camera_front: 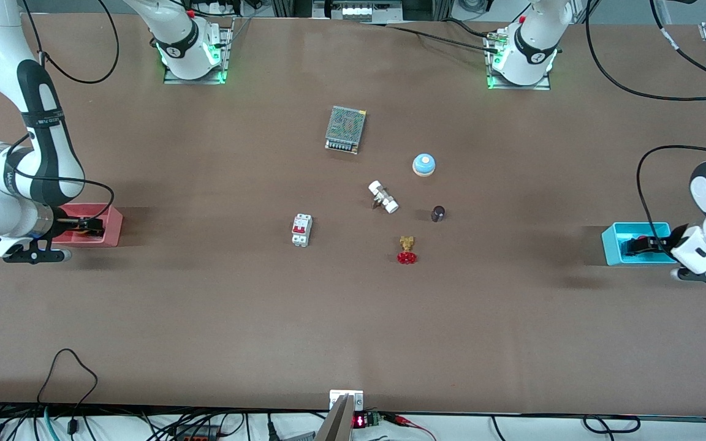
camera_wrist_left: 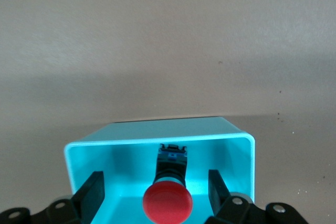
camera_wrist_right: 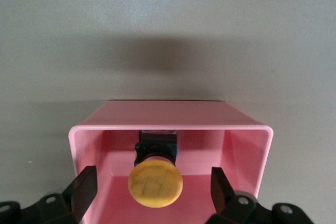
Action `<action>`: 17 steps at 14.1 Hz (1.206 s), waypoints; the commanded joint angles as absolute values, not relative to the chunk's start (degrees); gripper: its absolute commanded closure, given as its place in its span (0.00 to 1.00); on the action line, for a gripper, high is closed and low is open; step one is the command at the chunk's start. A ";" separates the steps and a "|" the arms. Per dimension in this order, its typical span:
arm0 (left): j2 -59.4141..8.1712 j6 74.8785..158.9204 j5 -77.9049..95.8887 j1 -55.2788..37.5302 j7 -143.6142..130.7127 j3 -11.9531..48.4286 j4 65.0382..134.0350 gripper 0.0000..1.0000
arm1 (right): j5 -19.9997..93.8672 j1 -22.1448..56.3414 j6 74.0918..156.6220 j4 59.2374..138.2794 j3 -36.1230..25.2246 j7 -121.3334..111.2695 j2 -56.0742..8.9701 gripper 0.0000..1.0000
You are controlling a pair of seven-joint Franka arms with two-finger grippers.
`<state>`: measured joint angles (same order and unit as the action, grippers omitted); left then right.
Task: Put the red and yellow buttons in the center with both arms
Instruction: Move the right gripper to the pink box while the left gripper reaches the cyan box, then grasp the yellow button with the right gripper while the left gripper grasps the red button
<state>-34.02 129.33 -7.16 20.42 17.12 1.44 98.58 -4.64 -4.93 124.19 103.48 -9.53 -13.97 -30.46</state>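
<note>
Valve (camera_front: 407,250) lower centre, irrelevant; I see both tools apart, left tool (camera_wrist_left: 156,192) straddling red button (camera_wrist_left: 168,203), right tool (camera_wrist_right: 149,190) straddling yellow button (camera_wrist_right: 155,184), so closing off-centre could knock either against its bin wall.

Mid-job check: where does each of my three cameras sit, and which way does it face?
Front view: high across the table, facing both arms' bases.
Left wrist view: on the left arm, looking into the blue bin at the red button; left gripper open.
Right wrist view: over the pink bin, yellow button; right gripper open.
Shared: both bins appear in the front view.
</note>
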 commanded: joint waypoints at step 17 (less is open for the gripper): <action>-26.21 132.73 -7.65 21.97 22.22 2.37 104.24 0.81 | -7.03 -5.71 124.45 103.01 -9.05 -16.52 -31.73 0.22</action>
<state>-31.23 136.10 -7.16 21.23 19.13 1.70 103.42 -5.95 -5.25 124.21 103.46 -9.53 -15.92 -31.49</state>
